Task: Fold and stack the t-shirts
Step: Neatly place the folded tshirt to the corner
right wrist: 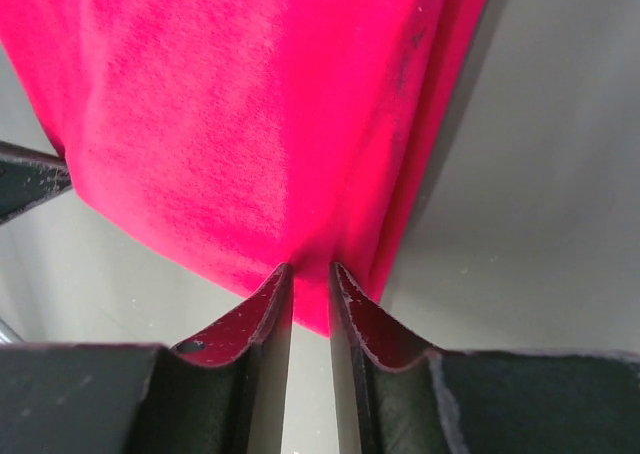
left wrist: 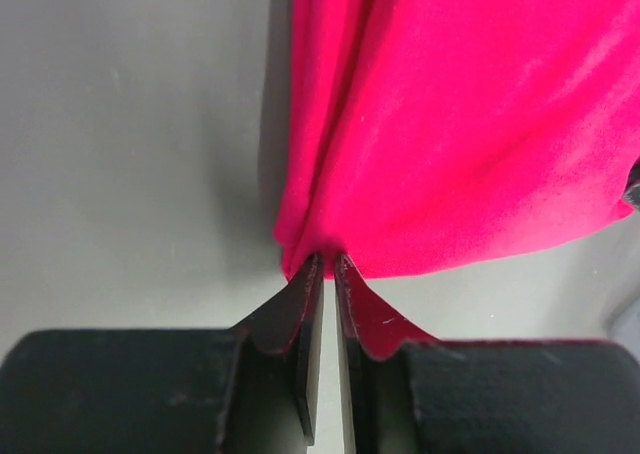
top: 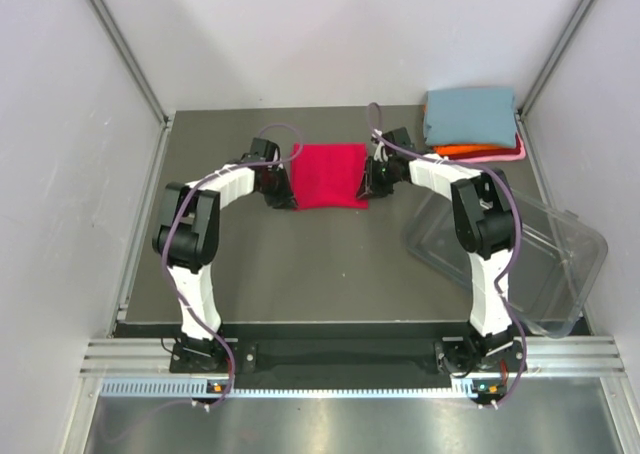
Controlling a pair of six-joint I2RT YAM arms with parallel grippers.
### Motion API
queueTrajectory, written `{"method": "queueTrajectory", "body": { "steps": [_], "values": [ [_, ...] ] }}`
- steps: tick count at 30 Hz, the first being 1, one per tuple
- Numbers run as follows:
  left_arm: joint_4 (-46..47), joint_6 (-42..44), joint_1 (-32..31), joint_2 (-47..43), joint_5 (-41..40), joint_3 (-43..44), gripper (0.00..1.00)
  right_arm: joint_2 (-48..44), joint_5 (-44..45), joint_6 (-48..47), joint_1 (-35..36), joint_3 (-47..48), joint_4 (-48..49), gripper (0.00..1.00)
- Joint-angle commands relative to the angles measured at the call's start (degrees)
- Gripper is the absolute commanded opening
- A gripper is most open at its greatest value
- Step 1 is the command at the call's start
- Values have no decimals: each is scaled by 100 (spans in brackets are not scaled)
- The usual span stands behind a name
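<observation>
The crimson red t-shirt (top: 329,175) lies folded into a rectangle at the table's far middle. My left gripper (top: 281,196) is shut on its near left corner; the left wrist view shows the red cloth (left wrist: 460,124) pinched between the tips of my left gripper (left wrist: 328,264). My right gripper (top: 367,188) is partly open at its near right corner; the right wrist view shows the red cloth (right wrist: 250,114) between the tips of my right gripper (right wrist: 310,272). A stack at the far right has the blue-grey t-shirt (top: 470,116) on top, the orange t-shirt (top: 470,151) and the pale pink t-shirt (top: 512,155) under it.
A clear plastic tub (top: 520,249) lies at the right side of the dark table (top: 300,274), beside my right arm. Grey walls stand close on three sides.
</observation>
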Motion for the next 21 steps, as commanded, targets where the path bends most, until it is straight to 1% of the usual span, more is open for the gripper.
{"method": "queueTrajectory", "body": {
  "steps": [1, 5, 6, 9, 10, 12, 13, 15, 16, 18, 21],
  "values": [
    [-268, 77, -4, -432, -403, 55, 18, -161, 188, -223, 23, 117, 57, 22],
    [-488, 208, 30, -469, -386, 636, 27, -319, 180, -267, 24, 257, -75, 23],
    [-540, 243, 39, -364, -377, 776, 28, -354, 180, -285, 41, 336, -136, 23],
    [-585, 331, 110, -22, -264, 1233, 31, -486, 206, -302, 24, 494, -172, 27],
    [-559, 358, 127, 85, -228, 1452, 32, -503, 224, -320, -3, 547, -190, 30],
    [-541, 428, 197, 391, -141, 1778, 33, -460, 224, -311, -64, 766, -225, 34],
    [-532, 454, 224, 489, 25, 1867, 34, -425, 207, -311, -117, 846, -268, 38],
    [-383, 542, 268, 726, 167, 1999, 36, -258, 154, -355, -187, 1161, -321, 41],
    [-365, 577, 285, 823, 350, 2165, 36, -197, 136, -390, -240, 1276, -348, 44],
    [-391, 648, 347, 1095, 440, 2402, 36, -21, 127, -443, -266, 1592, -409, 47],
    [-339, 666, 435, 1411, 589, 2579, 35, 243, 118, -443, -354, 1996, -410, 56]
  ]
}}
